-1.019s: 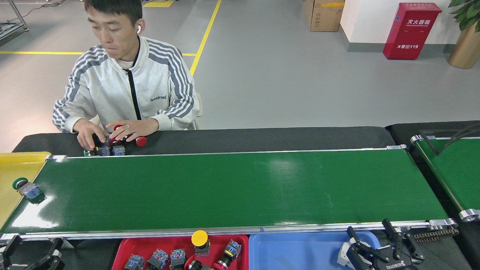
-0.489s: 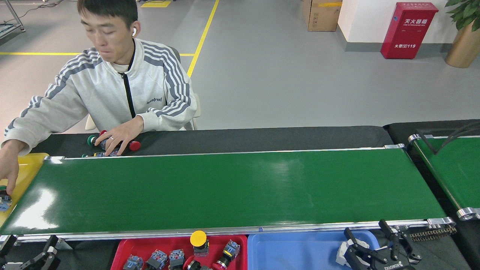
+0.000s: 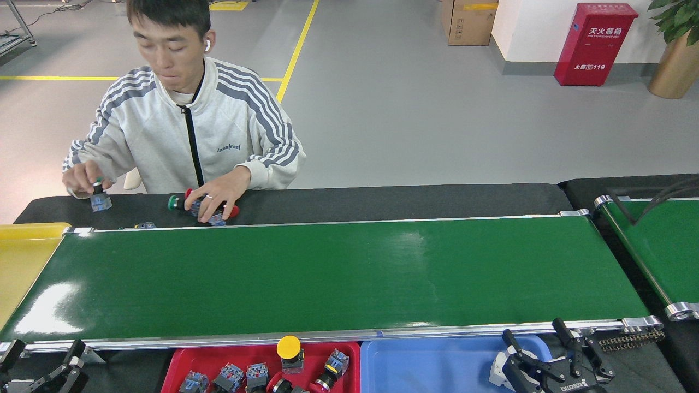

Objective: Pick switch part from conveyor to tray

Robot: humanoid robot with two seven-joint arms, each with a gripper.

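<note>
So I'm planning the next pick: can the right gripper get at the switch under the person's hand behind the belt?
Probably not. The right gripper sits open at the near right corner; the switch lies diagonally across the whole conveyor, on the far black ledge, covered by the person's hand.

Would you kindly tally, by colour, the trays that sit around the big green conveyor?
Red tray: 1
Blue tray: 1
Yellow tray: 1
Total: 3 trays
</note>
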